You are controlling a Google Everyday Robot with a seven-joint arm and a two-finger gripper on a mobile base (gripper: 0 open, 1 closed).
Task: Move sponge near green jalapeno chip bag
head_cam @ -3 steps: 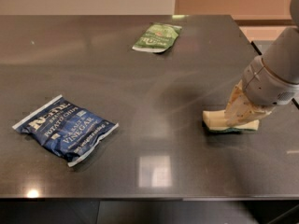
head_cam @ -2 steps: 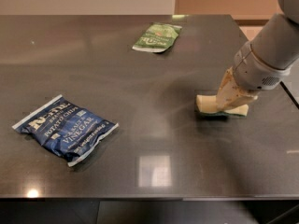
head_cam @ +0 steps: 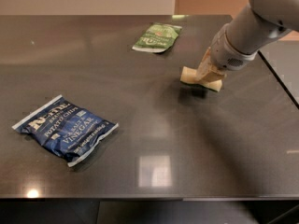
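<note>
The pale yellow sponge (head_cam: 192,76) hangs a little above the dark table, right of centre, with its shadow just beneath. My gripper (head_cam: 208,72) comes in from the upper right and is shut on the sponge, its tan fingers (head_cam: 206,64) clamping the sponge's right part. The green jalapeno chip bag (head_cam: 156,37) lies flat at the back of the table, up and to the left of the sponge, about a hand's width and a half away.
A larger dark blue salt and vinegar chip bag (head_cam: 65,129) lies at the front left. The table's right edge (head_cam: 278,78) runs close to the arm. The table's front edge (head_cam: 149,197) is at the bottom.
My gripper has carried the sponge up off the table and toward the back left, closer to the green bag. Both bags have stayed put.
</note>
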